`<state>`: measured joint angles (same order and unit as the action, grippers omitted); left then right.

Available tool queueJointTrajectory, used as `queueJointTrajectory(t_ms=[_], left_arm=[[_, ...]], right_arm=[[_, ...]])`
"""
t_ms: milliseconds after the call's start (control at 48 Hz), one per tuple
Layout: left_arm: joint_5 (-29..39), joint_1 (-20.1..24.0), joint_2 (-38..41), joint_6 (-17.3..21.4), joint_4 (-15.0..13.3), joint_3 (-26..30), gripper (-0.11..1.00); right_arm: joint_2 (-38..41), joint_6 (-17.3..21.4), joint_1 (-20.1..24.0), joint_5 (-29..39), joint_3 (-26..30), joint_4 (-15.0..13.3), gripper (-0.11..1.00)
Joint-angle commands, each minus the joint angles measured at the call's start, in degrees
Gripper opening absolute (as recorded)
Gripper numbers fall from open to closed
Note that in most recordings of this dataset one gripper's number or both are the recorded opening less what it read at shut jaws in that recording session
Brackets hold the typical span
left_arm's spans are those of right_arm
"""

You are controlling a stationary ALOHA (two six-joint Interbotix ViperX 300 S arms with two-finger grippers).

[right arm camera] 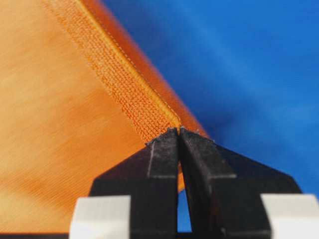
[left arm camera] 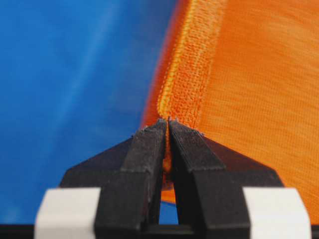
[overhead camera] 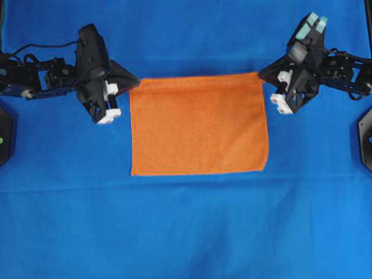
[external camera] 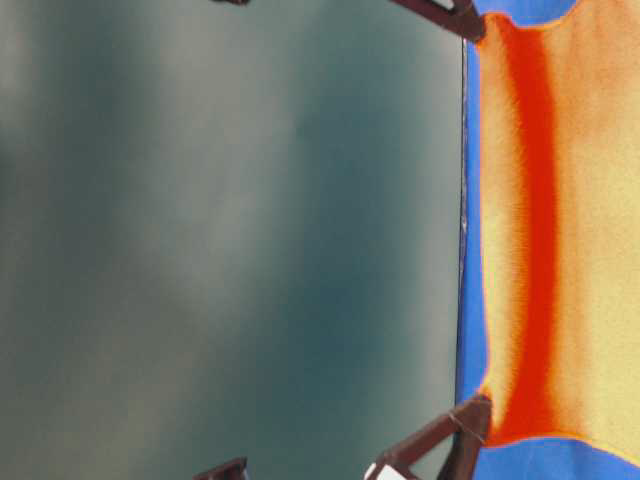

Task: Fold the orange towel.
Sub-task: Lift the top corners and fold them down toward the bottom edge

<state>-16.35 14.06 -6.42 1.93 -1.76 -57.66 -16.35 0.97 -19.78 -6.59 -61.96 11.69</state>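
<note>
Overhead: orange towel (overhead camera: 199, 125) lay mid blue sheet (overhead camera: 186, 232), far corners pinched by left claw (overhead camera: 135, 86) and right claw (overhead camera: 263, 74); wide bare sheet lay around near edge.
Table-level: far hem hung lifted between both claws.
Left wrist: claw clamped on hem corner.
Right wrist: claw clamped on hem corner.
</note>
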Motion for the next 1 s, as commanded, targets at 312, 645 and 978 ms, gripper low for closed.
queueJointTrajectory(t_ms=[312,645,978], left_arm=[[3.08,-17.49,0.09,-6.42,0.09,1.14,0.01],[3.08,-21.36,2.29,-9.32,0.09,3.08,0.01],[3.08,-20.3,3.87,-9.23,0.09,3.52,0.04]], right_arm=[[-2.72,0.0,17.05,6.94,-0.35,8.53,0.02],[-1.58,-0.09,20.74,6.86,0.0,10.72,0.02],[0.09,-0.09,20.74,6.68,0.7,10.72,0.02]])
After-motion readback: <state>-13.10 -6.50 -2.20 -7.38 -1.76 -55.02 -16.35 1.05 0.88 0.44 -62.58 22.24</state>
